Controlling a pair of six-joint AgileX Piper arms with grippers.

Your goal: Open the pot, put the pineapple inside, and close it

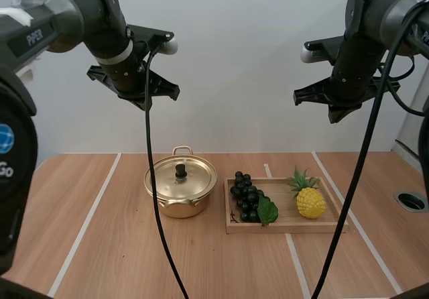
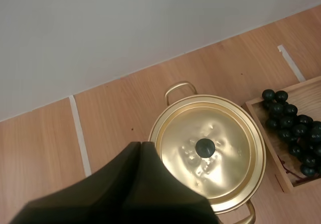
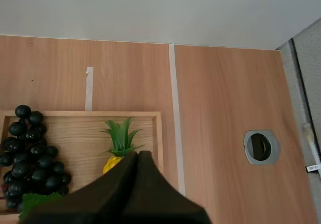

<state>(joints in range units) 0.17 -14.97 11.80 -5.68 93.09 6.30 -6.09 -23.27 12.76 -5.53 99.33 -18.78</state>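
A gold pot (image 1: 180, 190) with its lid (image 1: 181, 176) on and a black knob sits mid-table. To its right, a yellow pineapple (image 1: 310, 198) with a green crown lies on the wooden tray (image 1: 288, 226). My left gripper (image 2: 141, 144) hangs high above the table, shut as one dark wedge beside the pot lid (image 2: 208, 147). High over the tray, my right gripper (image 3: 137, 154) is shut too, its wedge covering most of the pineapple (image 3: 119, 142). Both arms (image 1: 131, 64) (image 1: 345, 71) are raised well clear of the objects.
A bunch of dark grapes (image 1: 248, 196) with a green leaf lies on the tray's left half. White tape lines run across the wooden table (image 1: 100, 245). A round grommet hole (image 1: 410, 201) sits near the right edge.
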